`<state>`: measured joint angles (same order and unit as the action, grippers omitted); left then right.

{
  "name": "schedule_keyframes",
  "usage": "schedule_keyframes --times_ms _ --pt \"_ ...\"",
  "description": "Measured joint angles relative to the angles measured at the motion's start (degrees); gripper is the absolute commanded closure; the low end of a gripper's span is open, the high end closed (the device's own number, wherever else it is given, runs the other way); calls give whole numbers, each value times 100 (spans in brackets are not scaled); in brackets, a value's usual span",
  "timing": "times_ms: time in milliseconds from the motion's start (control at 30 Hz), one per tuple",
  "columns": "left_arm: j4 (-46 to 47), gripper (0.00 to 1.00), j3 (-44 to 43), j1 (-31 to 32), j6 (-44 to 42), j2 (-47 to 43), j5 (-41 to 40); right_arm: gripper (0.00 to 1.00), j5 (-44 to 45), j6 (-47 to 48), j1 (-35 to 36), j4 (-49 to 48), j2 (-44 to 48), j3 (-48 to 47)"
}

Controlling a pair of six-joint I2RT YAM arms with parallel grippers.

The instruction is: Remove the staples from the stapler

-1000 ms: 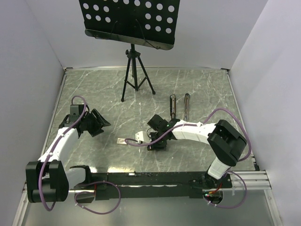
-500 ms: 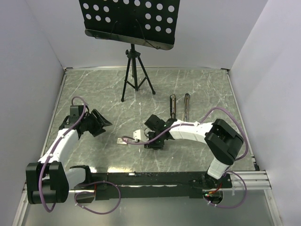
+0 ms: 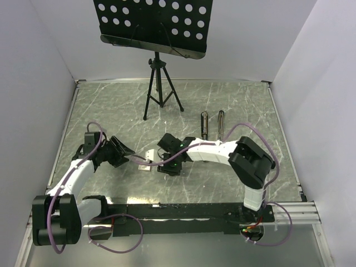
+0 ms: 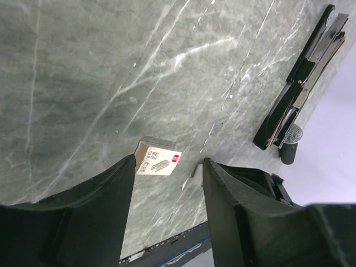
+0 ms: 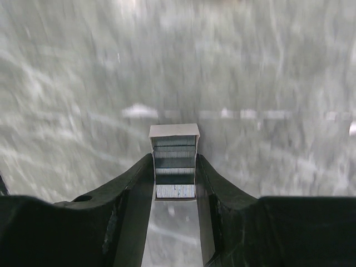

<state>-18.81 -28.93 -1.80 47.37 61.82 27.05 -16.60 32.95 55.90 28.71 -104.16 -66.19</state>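
Note:
The stapler (image 3: 212, 123) lies open as two narrow dark bars at the table's far middle. It also shows at the top right of the left wrist view (image 4: 303, 83). My right gripper (image 3: 154, 158) is shut on the staples (image 5: 174, 161), silvery strips in a small open white tray, held between its fingers (image 5: 133, 189) just above the table. My left gripper (image 3: 124, 151) is open and empty, its fingers (image 4: 105, 194) spread above the table. It points toward the right gripper from the left, a short gap away.
A small white labelled box (image 4: 158, 159) lies on the table just beyond the left gripper, also in the top view (image 3: 143, 166). A black music stand on a tripod (image 3: 160, 92) stands at the back. White walls enclose the table.
My right gripper has moved left with the staples, away from the stapler and toward the left gripper. My left arm has shifted a little nearer and to the right.

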Motion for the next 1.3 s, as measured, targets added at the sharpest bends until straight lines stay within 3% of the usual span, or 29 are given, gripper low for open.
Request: schedule_keyframes --times_ms 267,700,1300 --pt "210 58 295 15 199 -61 68 58 79 -420 278 35 -570 -684" --pt "297 58 514 376 468 -61 -70 57 398 -713 387 160 -960 -1248" --pt "529 67 557 699 505 343 -382 57 498 -815 463 136 -1246 -1641"
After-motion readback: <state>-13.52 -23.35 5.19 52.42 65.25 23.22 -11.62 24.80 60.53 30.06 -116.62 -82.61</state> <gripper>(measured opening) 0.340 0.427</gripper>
